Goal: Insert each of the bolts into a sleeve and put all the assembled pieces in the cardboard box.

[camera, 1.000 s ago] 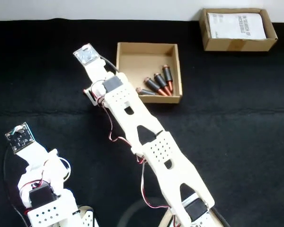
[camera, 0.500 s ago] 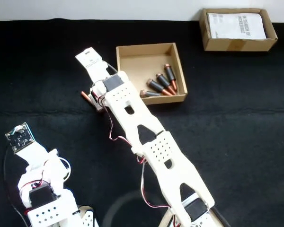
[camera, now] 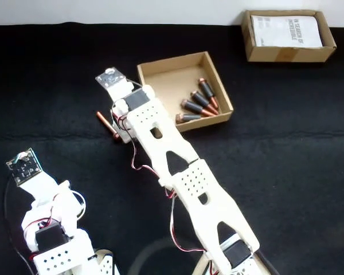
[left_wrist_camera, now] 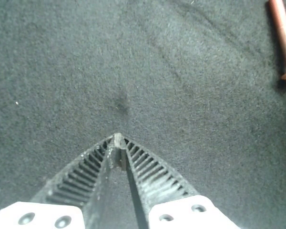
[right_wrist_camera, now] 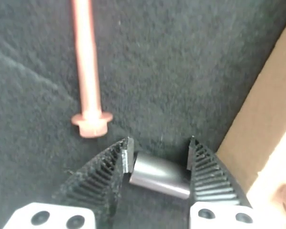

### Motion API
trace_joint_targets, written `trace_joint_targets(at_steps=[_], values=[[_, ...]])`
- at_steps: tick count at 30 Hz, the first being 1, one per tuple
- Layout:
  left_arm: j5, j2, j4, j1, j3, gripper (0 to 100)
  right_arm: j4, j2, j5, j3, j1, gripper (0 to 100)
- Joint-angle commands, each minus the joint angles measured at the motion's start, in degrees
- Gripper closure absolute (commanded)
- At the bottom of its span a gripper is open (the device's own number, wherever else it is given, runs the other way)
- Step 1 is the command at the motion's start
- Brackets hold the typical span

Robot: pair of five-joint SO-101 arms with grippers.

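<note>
My right gripper (right_wrist_camera: 159,143) is shut on a dark grey sleeve (right_wrist_camera: 158,176) that lies low over the black cloth, close beside the cardboard box wall (right_wrist_camera: 263,114). A copper bolt (right_wrist_camera: 87,67) lies loose just beyond the fingertips, its head toward them. From above, that bolt (camera: 107,124) rests left of the right arm's wrist (camera: 132,109). The cardboard box (camera: 171,60) sits tilted and holds several assembled pieces (camera: 198,103). My left gripper (left_wrist_camera: 118,142) is shut on nothing above bare cloth, with the bolt (left_wrist_camera: 284,43) farther off. The left arm (camera: 46,200) is at the near left.
A second cardboard box (camera: 258,48) with a printed sheet in it stands at the far right corner. The right arm's long white links (camera: 195,189) cross the middle of the table diagonally. Black cloth covers the table.
The right arm's wrist has drawn back toward the near side, and the cardboard box has turned from square to tilted. The bolt has come into view left of the wrist. The left arm has stayed still.
</note>
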Motion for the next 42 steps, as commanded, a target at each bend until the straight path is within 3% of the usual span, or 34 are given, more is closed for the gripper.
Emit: trace_joint_targets(at_steps=[1,9,15,21,28,34,42], values=[[-0.3,-0.6,-0.9,-0.3,0.7,99,4.1,-6.2,0.3,-4.1,0.2,82.2],[-0.3,-0.6,-1.0,-0.3,0.7,99,8.0,-15.3,2.5,-3.4,0.4,82.2],[-0.3,-0.6,-1.0,-0.2,0.7,98,8.0,-25.1,4.5,11.5,0.2,82.2],[-0.3,-0.6,-1.0,-0.4,0.7,99,7.8,-32.0,19.5,30.1,-1.0,82.2],[-0.3,-0.6,-0.9,-0.5,0.7,99,7.6,-28.5,36.9,30.0,-0.3,82.2],[-0.3,-0.6,-0.9,-0.6,0.7,99,1.5,-24.7,42.1,26.1,-0.4,82.2],[-0.3,-0.6,-1.0,-2.4,0.8,98,0.9,-16.2,48.4,21.1,-1.2,82.2]])
